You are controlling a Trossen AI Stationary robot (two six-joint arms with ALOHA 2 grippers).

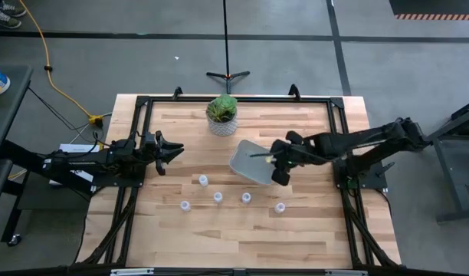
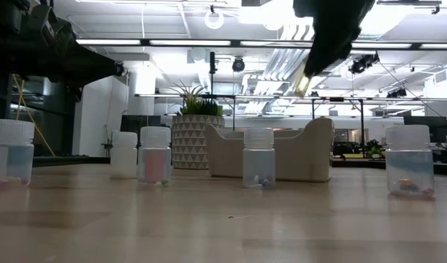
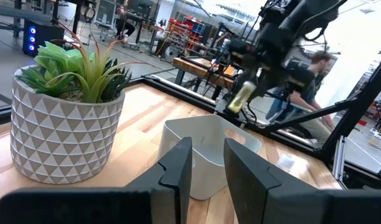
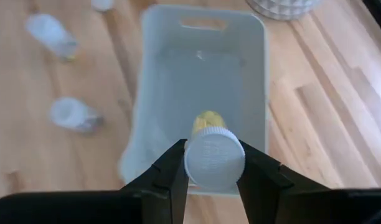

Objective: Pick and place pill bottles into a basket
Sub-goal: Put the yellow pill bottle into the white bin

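My right gripper (image 4: 212, 171) is shut on a yellowish pill bottle (image 4: 208, 119) and hangs above the pale grey-blue basket (image 1: 250, 163), which stands on the table's middle. The low view shows the bottle (image 2: 305, 82) sticking out below the gripper. Several other pill bottles (image 1: 218, 197) stand upright on the table, nearer than the basket, in a loose row; they also show in the low view (image 2: 258, 158). My left gripper (image 1: 172, 149) is open and empty above the table's left side, left of the basket. My right gripper pinches the yellowish bottle by its white cap (image 4: 214, 163), one finger (image 4: 172, 171) on each side. The fingers slant down from the table's right side. The bottle points on past the fingertips, bottom end down and tilted, lifted clear above the basket's open top (image 4: 203, 74).
A white patterned pot with a green plant (image 1: 221, 115) stands at the table's far side, just beyond the basket. The black frame rail (image 1: 234, 98) runs round the table's edges. A person (image 3: 309, 81) shows in the room beyond.
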